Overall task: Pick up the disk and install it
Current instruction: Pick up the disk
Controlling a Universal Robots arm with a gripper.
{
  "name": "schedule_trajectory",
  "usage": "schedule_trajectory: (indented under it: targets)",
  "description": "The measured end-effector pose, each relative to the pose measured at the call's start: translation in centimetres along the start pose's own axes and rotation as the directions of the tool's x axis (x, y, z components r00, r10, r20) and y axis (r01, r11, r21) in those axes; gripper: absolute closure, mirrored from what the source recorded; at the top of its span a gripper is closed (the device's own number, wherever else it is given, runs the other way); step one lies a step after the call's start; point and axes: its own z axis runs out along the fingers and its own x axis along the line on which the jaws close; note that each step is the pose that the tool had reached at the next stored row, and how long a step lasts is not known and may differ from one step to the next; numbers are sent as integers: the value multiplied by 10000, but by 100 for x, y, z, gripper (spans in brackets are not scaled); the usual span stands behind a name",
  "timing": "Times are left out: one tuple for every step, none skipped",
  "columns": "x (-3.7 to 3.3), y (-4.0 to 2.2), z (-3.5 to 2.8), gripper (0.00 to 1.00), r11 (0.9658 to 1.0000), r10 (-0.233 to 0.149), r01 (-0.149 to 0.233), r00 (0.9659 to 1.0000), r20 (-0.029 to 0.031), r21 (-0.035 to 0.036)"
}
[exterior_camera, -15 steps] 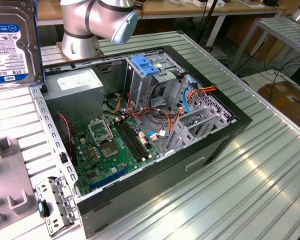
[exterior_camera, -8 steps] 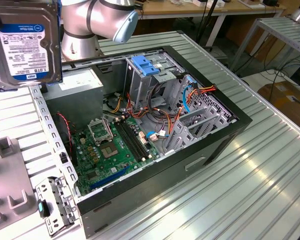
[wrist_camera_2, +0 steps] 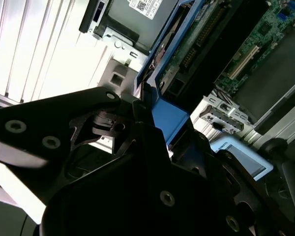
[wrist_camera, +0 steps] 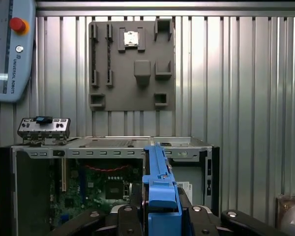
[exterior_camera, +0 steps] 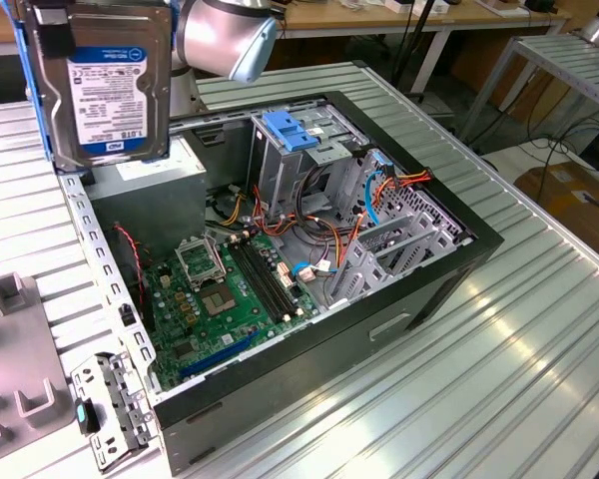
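Observation:
The disk [exterior_camera: 105, 80], a dark drive with a white label in a bright blue carrier, hangs upright in the air at the exterior view's top left, above the corner of the open computer case [exterior_camera: 479, 239]. In the first wrist view my gripper [wrist_camera: 161, 204] is shut on the disk [wrist_camera: 160, 182], with black fingers [wrist_camera: 130, 216] on either side of the blue carrier edge. The second wrist view shows the blue carrier [wrist_camera_2: 169, 118] running out from the black gripper body.
Inside the case stand a grey drive cage with a blue latch [exterior_camera: 295, 130], a green motherboard [exterior_camera: 220, 299] and loose cables [exterior_camera: 379, 190]. A grey fixture plate [wrist_camera: 132, 64] and a metal bracket [exterior_camera: 110, 399] lie on the ribbed table. A pendant [wrist_camera: 10, 49] is nearby.

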Motion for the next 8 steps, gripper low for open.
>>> schedule_trajectory:
  targets:
    - [6,-73,1,63,10000,1,-1,10000,0,-1]
    - [10,-140,2,63,10000,1,-1,10000,0,-1]
    - [14,-211,3,63,10000,1,-1,10000,0,-1]
    - [15,-247,3,63,10000,2,-2,10000,0,-2]
    - [17,-289,3,63,10000,2,-2,10000,0,-3]
    - [19,-333,4,63,10000,0,0,10000,0,-2]
    - [21,-370,5,63,10000,0,0,10000,0,-3]
    - [23,-419,5,63,10000,2,-2,10000,-1,-4]
